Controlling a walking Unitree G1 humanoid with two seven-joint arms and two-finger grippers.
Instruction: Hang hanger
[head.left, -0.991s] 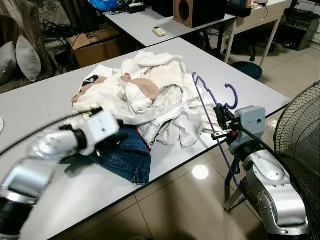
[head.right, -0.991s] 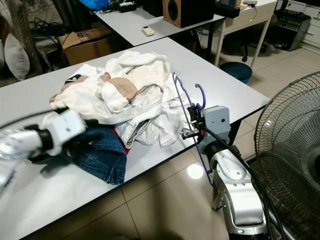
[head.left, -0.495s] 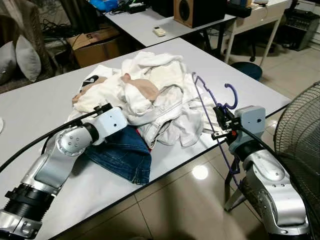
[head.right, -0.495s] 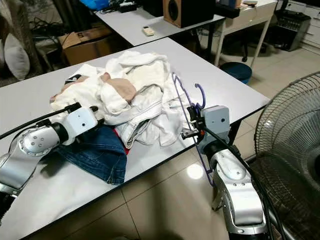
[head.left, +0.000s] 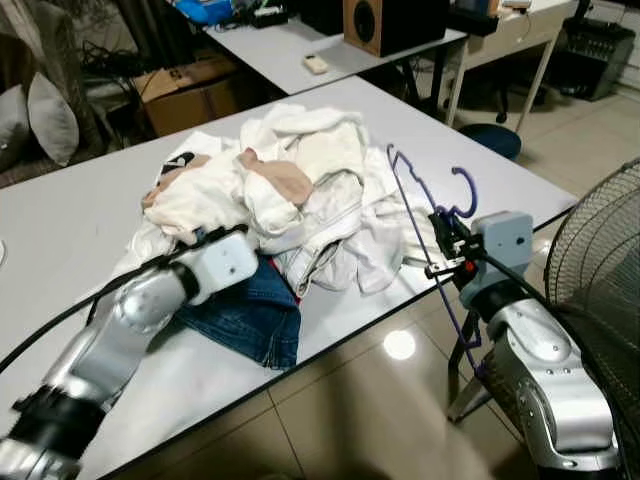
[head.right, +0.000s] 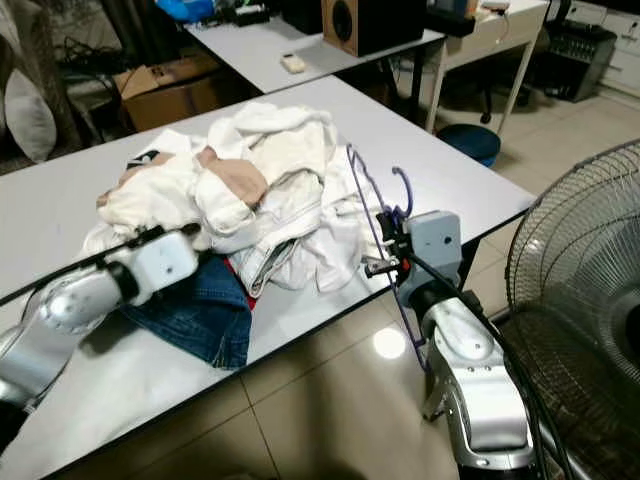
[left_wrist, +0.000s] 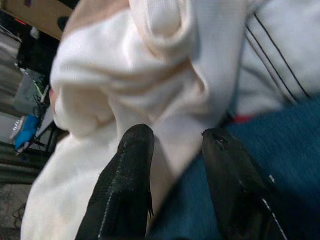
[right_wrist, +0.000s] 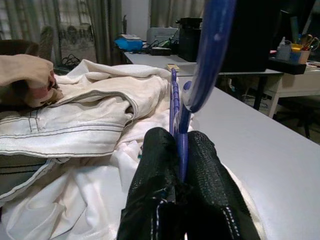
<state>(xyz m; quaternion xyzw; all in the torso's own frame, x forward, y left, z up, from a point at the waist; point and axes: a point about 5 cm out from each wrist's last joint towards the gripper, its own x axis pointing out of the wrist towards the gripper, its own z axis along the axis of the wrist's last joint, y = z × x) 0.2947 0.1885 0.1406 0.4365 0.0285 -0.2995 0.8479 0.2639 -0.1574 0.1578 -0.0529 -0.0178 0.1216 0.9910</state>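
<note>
Since the earlier frame, the left arm has pushed further into the clothes pile, while the right arm stays where it was with the hanger.

From the left eye view, the left gripper (head.left: 245, 250) sits at the near edge of the heap of white garments (head.left: 300, 190), just where it meets the blue jeans (head.left: 250, 315) on the grey worktop (head.left: 80, 210). The right gripper (head.left: 443, 248) hovers at the right edge of the worktop, and it holds the purple hanger (head.left: 425, 240) about upright: the hook points up, and the long side runs down past the worktop edge toward the floor. A standing fan (head.left: 600, 290) is close at the right.

From the left wrist view, the jaws are parted, and a fold of white cloth (left_wrist: 165, 90) lies between the two fingers (left_wrist: 127, 185), with denim beside it. They do not yet pinch anything.

From the right wrist view, the jaws are closed tightly on the purple wire.

The garments lie to the left of the hanger, so I judge the left arm, which is nearer to them, must bring a piece across toward the hanger.
</note>
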